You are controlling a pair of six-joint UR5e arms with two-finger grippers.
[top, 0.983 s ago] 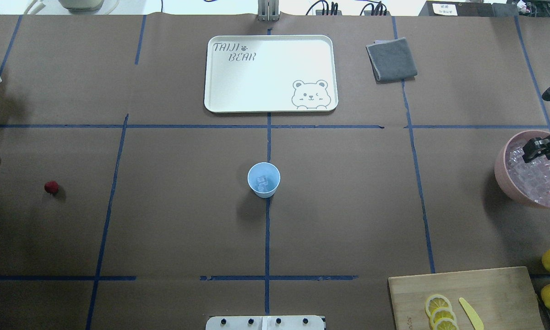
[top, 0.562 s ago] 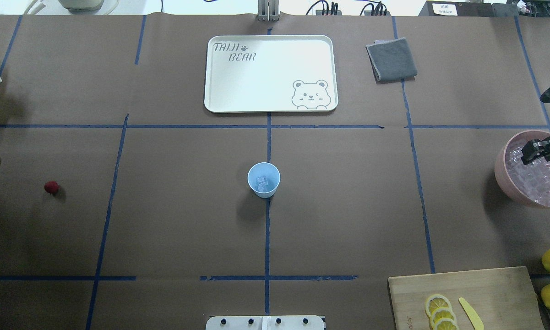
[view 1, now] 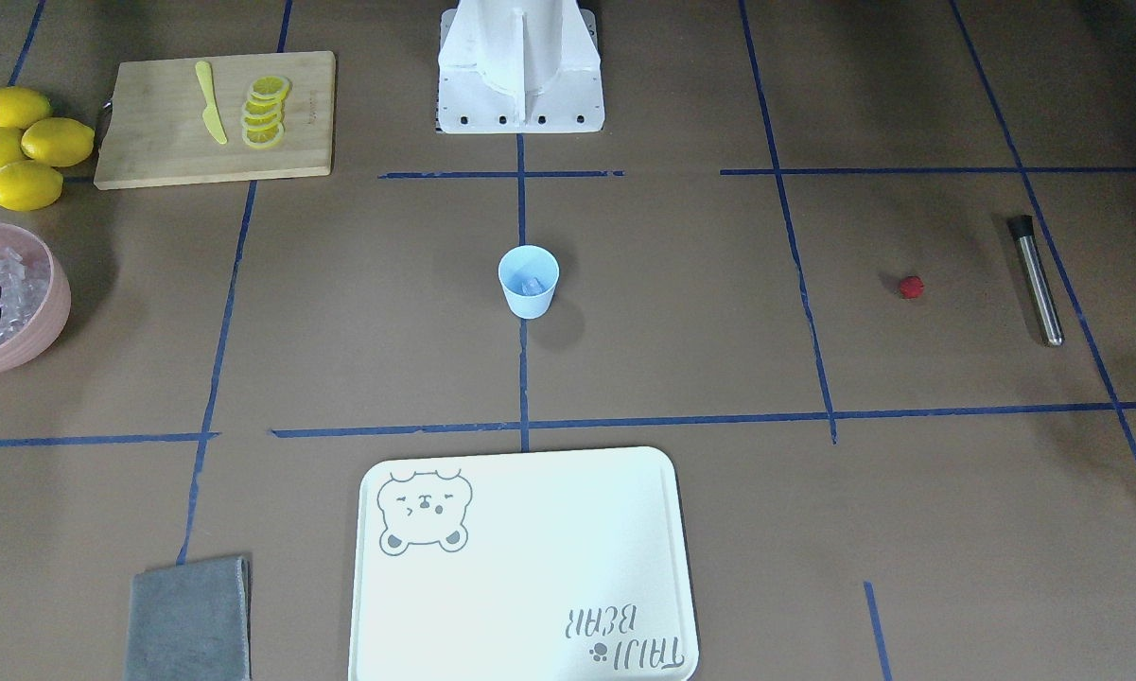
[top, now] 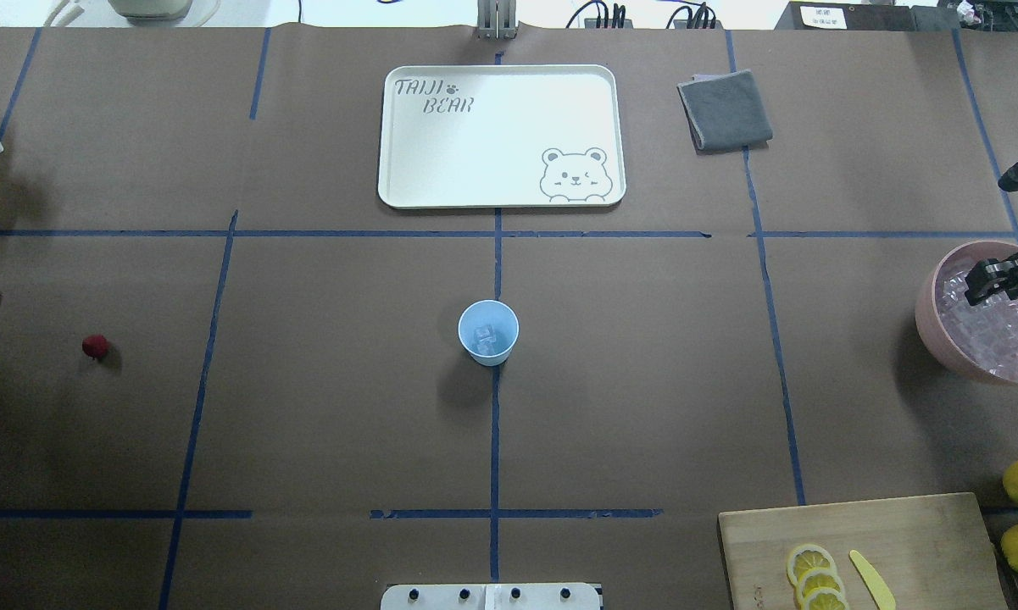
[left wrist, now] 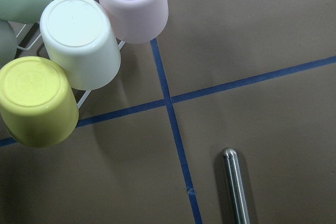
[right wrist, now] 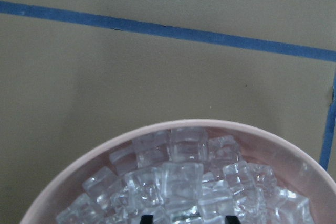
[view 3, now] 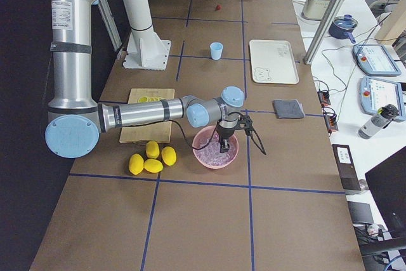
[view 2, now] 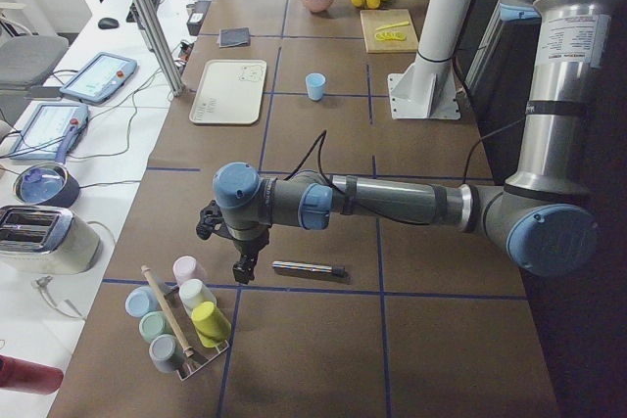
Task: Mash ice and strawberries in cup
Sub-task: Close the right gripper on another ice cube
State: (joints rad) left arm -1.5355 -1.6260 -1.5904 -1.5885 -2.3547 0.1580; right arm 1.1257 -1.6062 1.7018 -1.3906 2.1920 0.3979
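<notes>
The right gripper point(top: 983, 284) is seen lowered into the pink bowl point(top: 926, 318), its two dark fingertips point(right wrist: 147, 219) set apart from each other among the ice point(right wrist: 181, 182), which is heaped in that bowl; no single cube is seen to be gripped between them. The bowl is placed at the table's right end, with four lemons point(view 1: 28, 147) just beside it and a wooden cutting board point(top: 898, 534) near those, on which lemon slices point(top: 814, 576) and a yellow knife point(top: 871, 579) are laid. The cup point(view 1: 528, 303) is stood upright at the middle of the table, well apart from the bowl, and a few clear cubes are seen inside it. A white tray point(top: 500, 135) is set beyond the cup, and a folded grey cloth point(top: 725, 110) lies to its right. The strawberry point(top: 95, 346) is found on the bare table towards the left end, apart from the cup. A metal rod point(view 1: 1038, 279) lies near it. The left gripper point(view 2: 240, 263) is held above the table beside that rod and near a rack of upturned cups point(view 2: 176, 315); whether its jaws are spread or closed cannot be told.
</notes>
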